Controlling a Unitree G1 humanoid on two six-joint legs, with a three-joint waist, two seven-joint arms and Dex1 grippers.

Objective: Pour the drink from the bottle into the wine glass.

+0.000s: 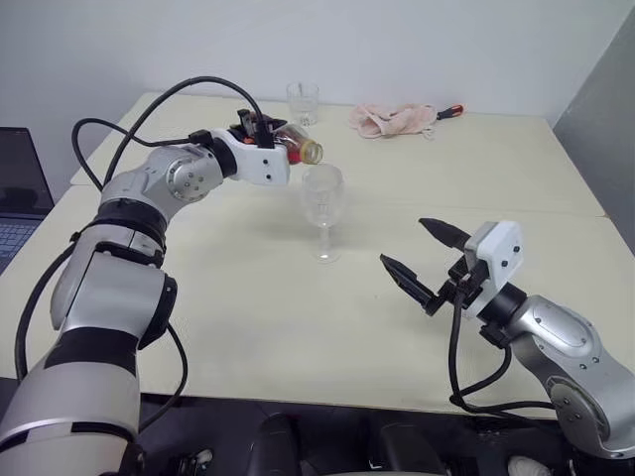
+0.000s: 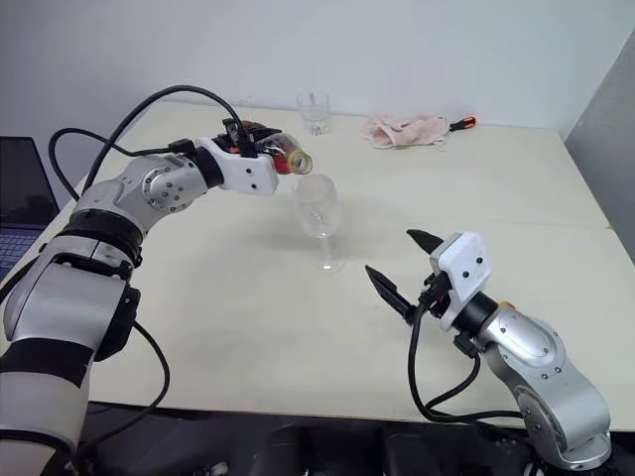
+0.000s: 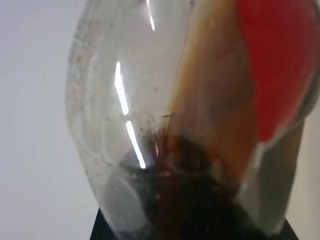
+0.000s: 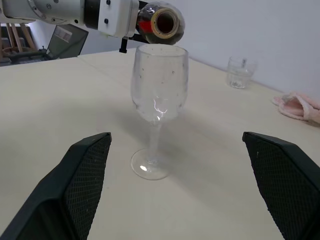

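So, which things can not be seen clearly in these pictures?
- Left hand: its fingers are mostly hidden behind the bottle in the left wrist view.
- Drink: the amount left is unclear; the left wrist view sits too close.
- Wine glass: a thin stream, if any, is too small to see.

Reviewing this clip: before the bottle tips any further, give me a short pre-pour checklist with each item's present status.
1. Left hand shut on the bottle: ok.
2. Cap off, mouth open: ok, seen in the right wrist view.
3. Mouth over the wine glass rim: ok, just above it.
4. Wine glass upright on the table: ok.
5. Right hand steadying the glass: not ok, open and apart from it.
6. The drink reaching the mouth: cannot tell.
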